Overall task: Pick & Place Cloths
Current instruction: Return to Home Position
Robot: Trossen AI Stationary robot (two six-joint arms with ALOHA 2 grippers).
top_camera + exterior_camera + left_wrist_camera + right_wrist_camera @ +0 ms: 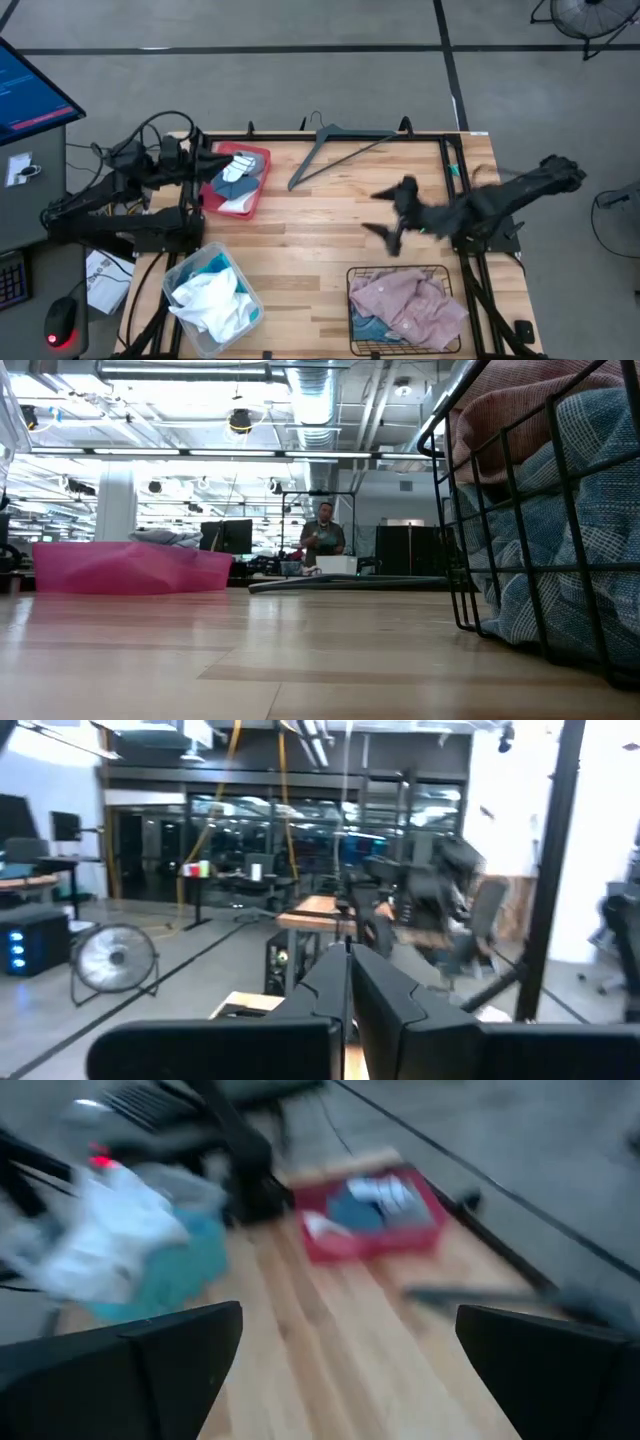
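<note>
In the high view my right gripper (385,213) hovers open over bare wood right of the table's middle, above the wire basket (352,300). That basket holds a pale pink cloth (410,303) over a blue one (367,328). The right wrist view shows the fingers spread wide (350,1350) with nothing between them. My left gripper (222,163) is at the left side of the red tray (262,172), shut (349,982) and held level. Blue-striped, grey and white cloths (236,180) lie in the tray. A clear bin (250,292) holds white (212,300) and turquoise (213,262) cloths.
A grey clothes hanger (335,148) lies flat near the far edge, between the tray and the right arm. Bare wood stretches across the table's middle. The basket (540,510) fills the right of the low view. A person (323,535) stands far off in the room behind.
</note>
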